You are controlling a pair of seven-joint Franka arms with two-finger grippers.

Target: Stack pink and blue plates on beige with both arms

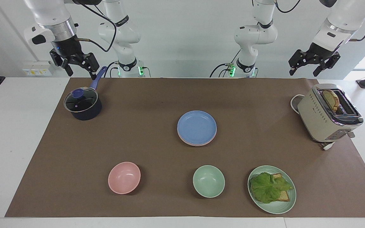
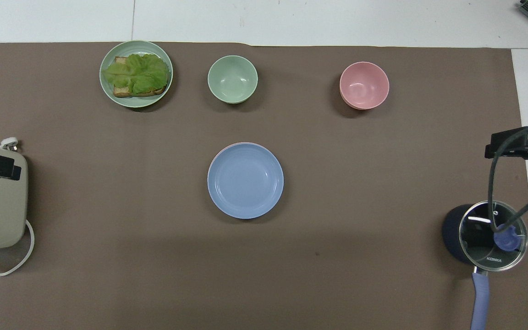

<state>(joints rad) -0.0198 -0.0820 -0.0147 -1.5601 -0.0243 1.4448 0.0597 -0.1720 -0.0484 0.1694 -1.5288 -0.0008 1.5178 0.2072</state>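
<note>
Centrally, mid-frame on the brown mat, blue plate [image 1: 196,126] tops the stack, pink plate [image 1: 198,143] edge showing beneath; beige not discernible. Nothing crowds it. Lower frame: pink bowl [image 1: 124,177], green bowl [image 1: 208,181], green plate [image 1: 288,202] with lettuce and bread. Saucepan [image 1: 82,105] upper left, toaster [image 1: 328,114] right edge. Right pincer [image 1: 76,67] released, raised above the saucepan. Left pincer [image 1: 314,63] released, empty, raised above the toaster, upper right.

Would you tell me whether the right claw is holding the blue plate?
No, the right claw hangs open above the saucepan, while the blue plate tops the stack mid-table.
</note>
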